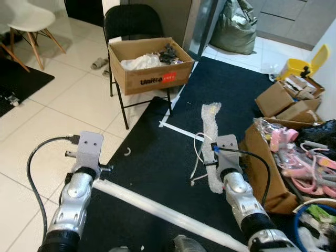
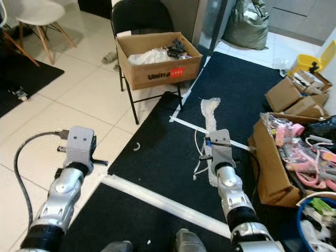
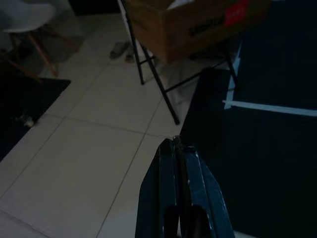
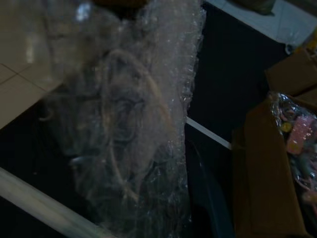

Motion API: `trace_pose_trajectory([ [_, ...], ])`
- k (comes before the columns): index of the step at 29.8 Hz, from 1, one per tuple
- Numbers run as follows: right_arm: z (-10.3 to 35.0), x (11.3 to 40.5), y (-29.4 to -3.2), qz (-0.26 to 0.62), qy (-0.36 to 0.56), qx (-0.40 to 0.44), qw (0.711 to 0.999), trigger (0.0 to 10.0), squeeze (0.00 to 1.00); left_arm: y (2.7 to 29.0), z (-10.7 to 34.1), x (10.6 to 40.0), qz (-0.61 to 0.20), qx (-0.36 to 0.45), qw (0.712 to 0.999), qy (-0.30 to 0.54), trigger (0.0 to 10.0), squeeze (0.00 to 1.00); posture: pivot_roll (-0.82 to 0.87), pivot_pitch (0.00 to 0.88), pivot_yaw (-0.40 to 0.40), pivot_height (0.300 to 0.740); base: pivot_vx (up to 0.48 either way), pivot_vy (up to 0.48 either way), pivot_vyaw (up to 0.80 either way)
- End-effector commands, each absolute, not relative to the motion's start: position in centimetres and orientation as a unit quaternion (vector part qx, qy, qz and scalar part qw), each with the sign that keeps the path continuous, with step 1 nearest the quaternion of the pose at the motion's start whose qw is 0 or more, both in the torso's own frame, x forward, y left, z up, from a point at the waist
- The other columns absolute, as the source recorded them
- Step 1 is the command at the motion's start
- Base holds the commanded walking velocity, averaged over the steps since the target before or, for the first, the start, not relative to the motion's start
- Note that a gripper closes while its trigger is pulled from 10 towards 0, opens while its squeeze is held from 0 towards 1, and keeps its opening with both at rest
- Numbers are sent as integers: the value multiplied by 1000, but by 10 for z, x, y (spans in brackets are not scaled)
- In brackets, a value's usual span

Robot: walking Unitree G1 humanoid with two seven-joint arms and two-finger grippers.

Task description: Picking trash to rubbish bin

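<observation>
A long strip of clear bubble wrap [image 1: 210,122] hangs over the black mat [image 1: 157,173], with a thin white cable [image 1: 196,157] beside it. My right gripper [image 1: 216,159] is shut on the strip about halfway along. In the right wrist view the bubble wrap [image 4: 148,124] hangs right before the lens, and one dark finger [image 4: 208,198] shows behind it. My left gripper [image 3: 179,148] is shut and holds nothing, hovering over the white tiles at the mat's left edge. A blue bin [image 1: 303,231] with scraps inside stands at the lower right.
A cardboard box [image 1: 152,79] with rubbish in it rests on a black folding chair [image 1: 131,23] ahead. Open cartons [image 1: 275,100] and pink items [image 1: 296,157] crowd the right side. White tape lines [image 1: 168,212] cross the mat. A white chair [image 1: 29,21] stands far left.
</observation>
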State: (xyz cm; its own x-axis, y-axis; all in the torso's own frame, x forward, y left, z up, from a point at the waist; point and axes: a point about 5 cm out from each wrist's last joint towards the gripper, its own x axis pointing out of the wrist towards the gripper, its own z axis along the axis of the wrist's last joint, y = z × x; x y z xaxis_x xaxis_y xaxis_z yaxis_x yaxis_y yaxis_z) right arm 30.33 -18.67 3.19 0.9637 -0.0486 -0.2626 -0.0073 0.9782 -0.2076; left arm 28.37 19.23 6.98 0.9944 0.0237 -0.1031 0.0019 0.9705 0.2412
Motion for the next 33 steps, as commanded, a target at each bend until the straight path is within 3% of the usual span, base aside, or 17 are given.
trace_pose_trajectory([
  [1,33,303,-191,-20,131,-97,986,10000,0,192,65,282,2,126,990,62,10000,0,56,40,-74,740,356,0,0],
  [17,20,288,-186,-50,135,-69,987,10000,0,189,71,289,-42,136,988,64,10000,0,63,66,53,740,345,0,0],
  [23,18,285,-189,-55,136,-66,987,10000,0,189,73,292,-45,136,988,62,10000,0,64,69,50,740,331,0,0],
  [33,20,286,-192,-60,139,-68,986,10000,0,188,72,290,-42,134,988,61,10000,0,67,74,35,740,330,0,-584],
])
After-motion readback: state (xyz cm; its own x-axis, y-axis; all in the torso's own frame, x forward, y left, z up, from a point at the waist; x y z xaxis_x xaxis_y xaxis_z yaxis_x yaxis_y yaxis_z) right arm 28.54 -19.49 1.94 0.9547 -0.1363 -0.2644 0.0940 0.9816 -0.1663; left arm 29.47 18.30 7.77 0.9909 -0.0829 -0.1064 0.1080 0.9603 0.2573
